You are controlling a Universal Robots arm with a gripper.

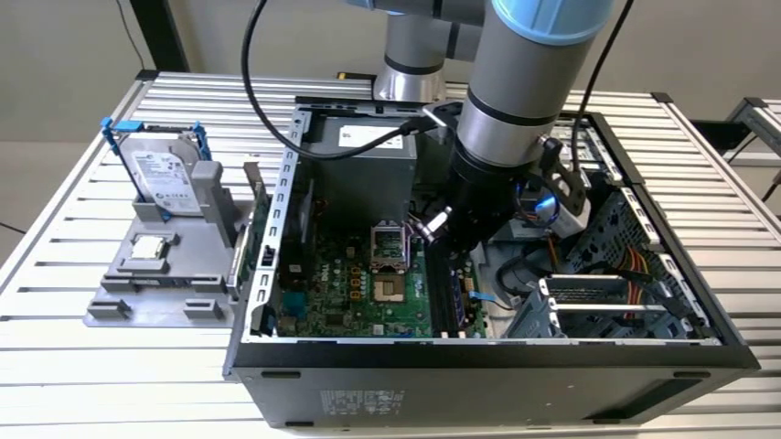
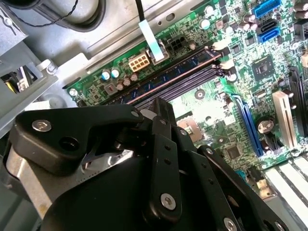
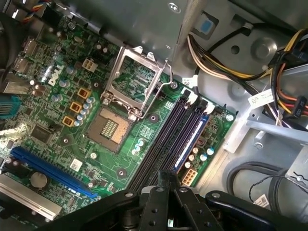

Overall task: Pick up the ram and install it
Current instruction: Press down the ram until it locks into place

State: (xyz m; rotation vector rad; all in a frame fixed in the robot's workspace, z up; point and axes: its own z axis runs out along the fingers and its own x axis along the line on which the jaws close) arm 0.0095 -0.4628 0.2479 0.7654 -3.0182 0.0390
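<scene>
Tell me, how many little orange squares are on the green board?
3 orange squares, in a slanting row beside the chip socket in the first wrist view: one, the next, the last. The gripper covers some of the board, so more may be hidden.

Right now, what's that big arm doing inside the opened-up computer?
A robot arm reaches down into an open computer case that stands on a slatted metal table. Its tool hangs just above the long memory slots on the green motherboard. A slim bluish stick, the ram, appears to sit in one of those slots. Beside the case, a hard drive waits in a grey stand.
</scene>
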